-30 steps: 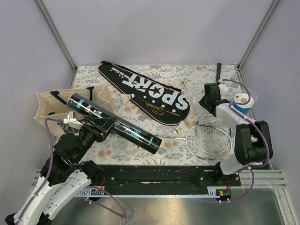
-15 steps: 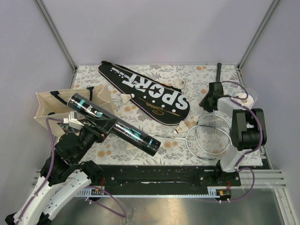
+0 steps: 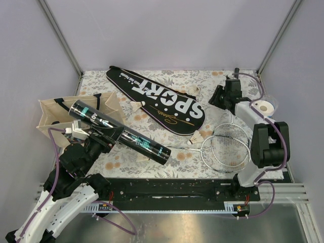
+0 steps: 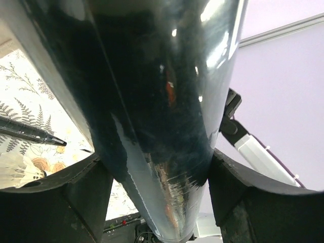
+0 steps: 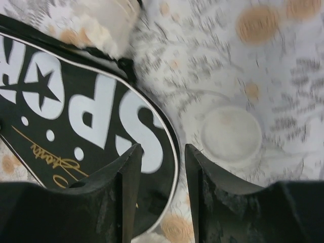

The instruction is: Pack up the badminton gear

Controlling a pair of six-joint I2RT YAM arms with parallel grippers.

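- The left gripper [image 3: 104,135], at the lower left of the overhead view, is clamped around the long black tube [image 3: 139,143]
- In the left wrist view the tube [image 4: 152,101] fills the space between the two fingers [image 4: 55,202]
- The tube slants from the left edge down toward the centre, its upper-left end overlapping the beige tote bag [image 3: 50,114]
- The right gripper [image 3: 223,96], at the upper right, has its fingers parted with nothing between them
- The right wrist view shows it above the rounded edge of the black cover [image 5: 76,116] lettered "SPORT"
- The cover lies diagonally across the upper centre of the floral table [image 3: 223,76]
- The silver racket [image 3: 225,149] lies at the lower right, a shuttlecock [image 3: 196,136] just beside the left of its head
- A white roll [image 3: 263,106] sits at the right edge
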